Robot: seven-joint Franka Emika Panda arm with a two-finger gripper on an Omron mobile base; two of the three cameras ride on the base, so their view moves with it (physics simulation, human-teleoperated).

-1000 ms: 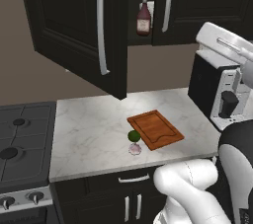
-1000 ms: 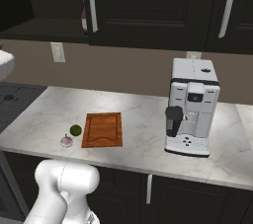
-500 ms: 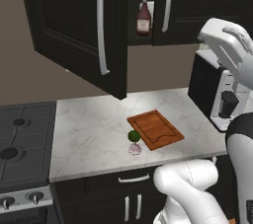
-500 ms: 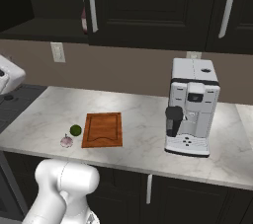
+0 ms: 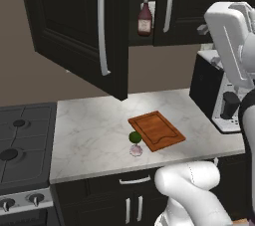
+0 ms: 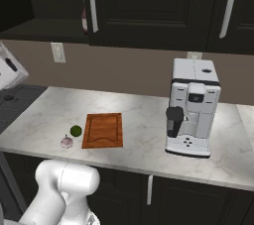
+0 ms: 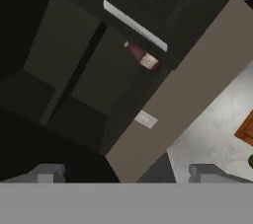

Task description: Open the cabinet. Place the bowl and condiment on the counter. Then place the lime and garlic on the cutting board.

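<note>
The cabinet (image 5: 79, 36) hangs over the counter (image 5: 94, 135) with its left door swung wide open. Inside it stands the condiment (image 5: 145, 18), a dark-red bottle, also in the hand view as condiment (image 7: 144, 57) beside a silver handle (image 7: 134, 25). My gripper (image 7: 128, 173) is open with nothing between its fingers, well short of the bottle. The cutting board (image 5: 157, 130) lies on the counter with the lime (image 5: 135, 137) and garlic (image 5: 135, 150) just off its left edge. The bowl is out of view.
A coffee machine (image 6: 191, 107) stands on the counter right of the board. A black gas stove (image 5: 20, 140) adjoins the counter's left end. The open door (image 5: 104, 31) juts out over the counter. A wall outlet (image 6: 58, 52) sits under the cabinet.
The arm's white upper link has swung and turned a little at the right of the left base view. Bottle, lime, garlic and board have not moved.
</note>
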